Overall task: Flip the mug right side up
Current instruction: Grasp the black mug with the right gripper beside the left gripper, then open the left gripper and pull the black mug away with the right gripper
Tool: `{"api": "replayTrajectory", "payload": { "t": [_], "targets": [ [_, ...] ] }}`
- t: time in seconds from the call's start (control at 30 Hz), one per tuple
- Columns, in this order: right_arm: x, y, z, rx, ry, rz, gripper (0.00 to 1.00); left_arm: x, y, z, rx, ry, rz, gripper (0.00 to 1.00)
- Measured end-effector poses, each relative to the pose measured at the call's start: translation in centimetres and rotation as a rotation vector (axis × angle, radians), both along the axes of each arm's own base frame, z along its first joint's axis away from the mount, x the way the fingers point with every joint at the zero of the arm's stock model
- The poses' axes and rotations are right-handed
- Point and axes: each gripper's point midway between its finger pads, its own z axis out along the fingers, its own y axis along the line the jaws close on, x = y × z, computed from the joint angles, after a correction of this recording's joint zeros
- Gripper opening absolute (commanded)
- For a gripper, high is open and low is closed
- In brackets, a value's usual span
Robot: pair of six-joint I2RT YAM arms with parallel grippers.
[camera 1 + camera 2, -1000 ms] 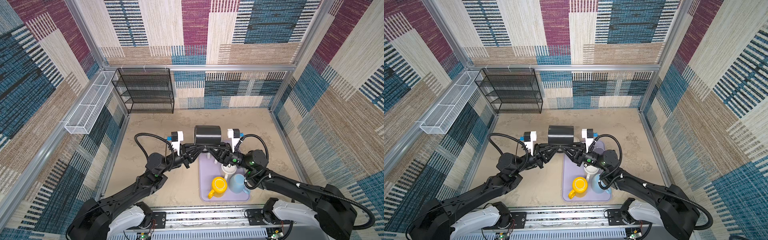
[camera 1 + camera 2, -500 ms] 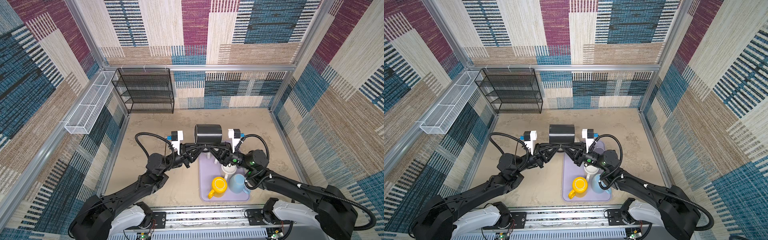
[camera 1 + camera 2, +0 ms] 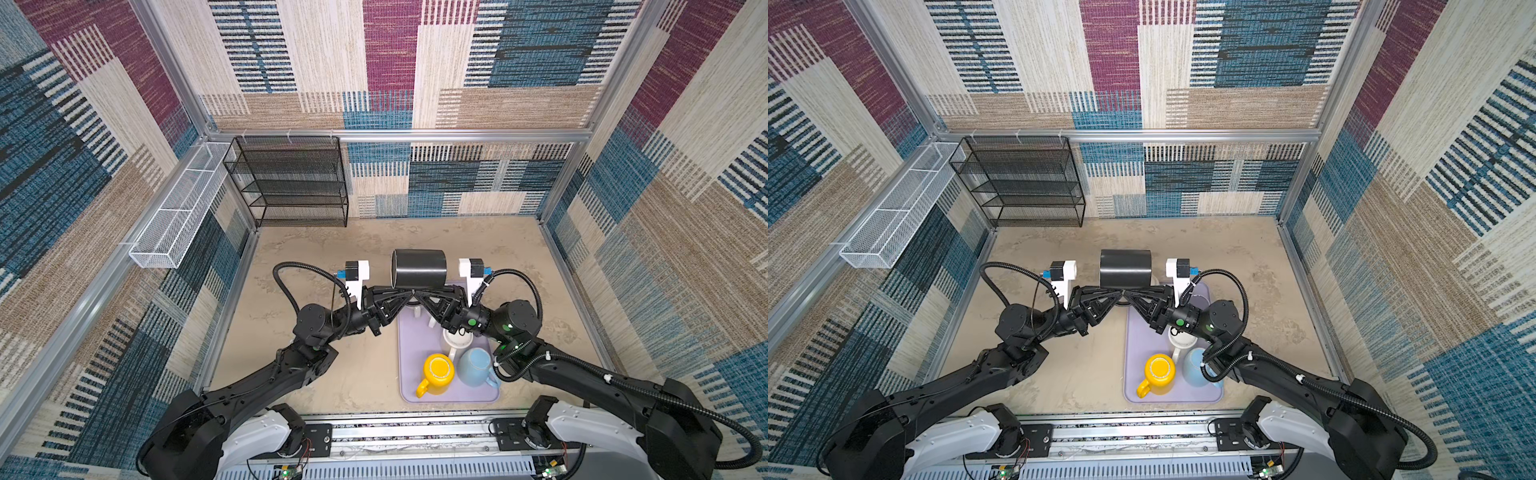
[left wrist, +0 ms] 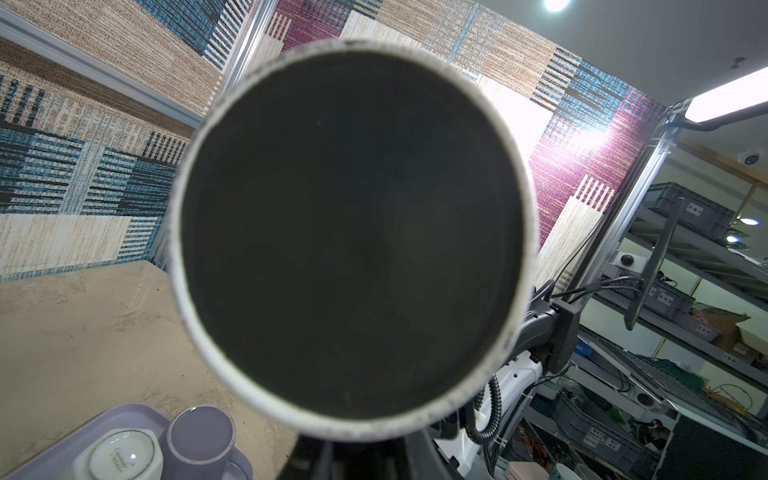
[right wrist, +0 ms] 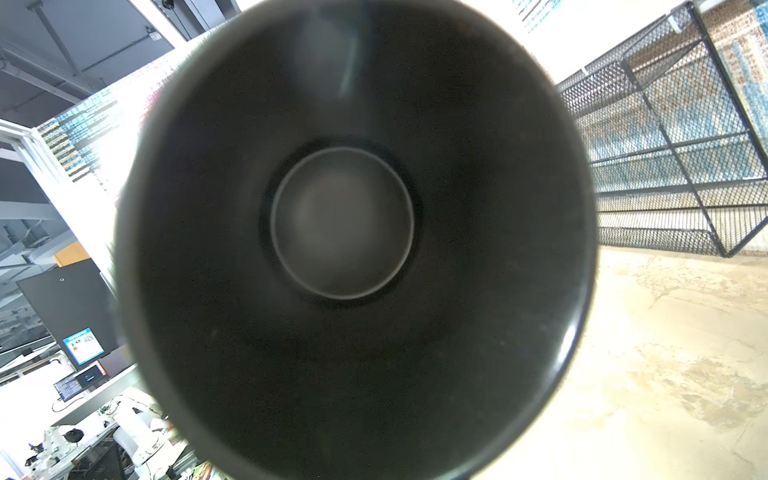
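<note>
Black mug [image 3: 419, 268] on its side, in the air at 12 o'clock of the tray [image 3: 409, 345] — mouth toward the right arm. Right fingers [image 3: 436, 301] clamped on it; left fingers [image 3: 388, 301] too.

Robotics lab: silver aluminium-framed cell [image 3: 399, 135] with patchwork fabric walls [image 3: 390, 62]; grey plastic crates [image 4: 702, 208] and lit computer screens [image 5: 83, 345] beyond.

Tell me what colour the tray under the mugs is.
Pale lilac. The tray shows best in a top view.
</note>
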Motion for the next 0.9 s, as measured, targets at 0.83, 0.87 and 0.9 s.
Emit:
{"api": "replayTrajectory", "payload": {
  "t": [0.83, 0.87, 0.9],
  "targets": [
    [0.8, -2.5, -1.9, -0.123, 0.138, -0.150, 0.00, -0.1, 0.2, -2.8, 0.220, 0.061, 0.044, 0.52],
    [1.0, -2.5, -2.2, -0.138, 0.147, -0.162, 0.00, 0.0, 0.3, -3.1, 0.233, 0.070, 0.051, 0.52],
    [1.2, -2.6, -2.5, -0.155, 0.158, -0.179, 0.00, -0.1, 0.4, -3.3, 0.249, 0.070, 0.058, 0.52]
  ]
}}
